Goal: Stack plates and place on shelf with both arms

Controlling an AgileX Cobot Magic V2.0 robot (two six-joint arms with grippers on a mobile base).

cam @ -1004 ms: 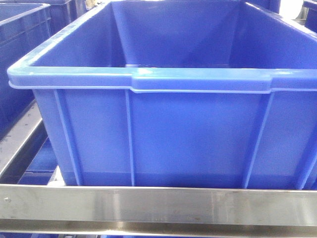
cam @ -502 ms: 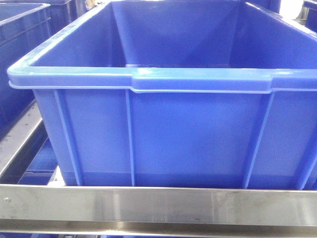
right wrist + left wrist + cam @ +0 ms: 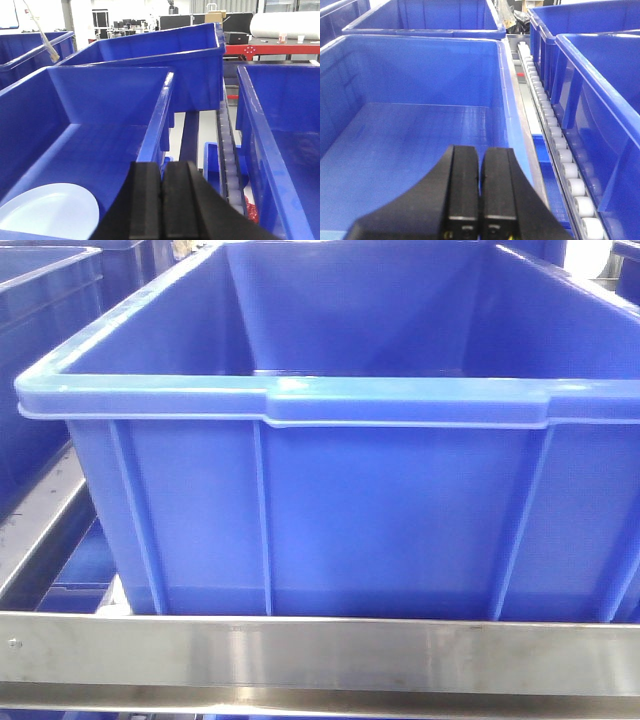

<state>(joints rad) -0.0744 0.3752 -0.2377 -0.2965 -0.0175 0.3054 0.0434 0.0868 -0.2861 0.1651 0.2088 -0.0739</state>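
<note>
Lower and to the left of my right gripper, whose jaws are pressed together on nothing, one white plate lies on the floor of a blue bin. My left gripper has its jaws together too, over an empty blue bin beside the roller track of the shelf. I think nothing is stacked yet, and I cannot see the second plate.

Glossy blue plastic bin (ribbed walls) behind a brushed-metal shelf rail; smooth white plate.
</note>
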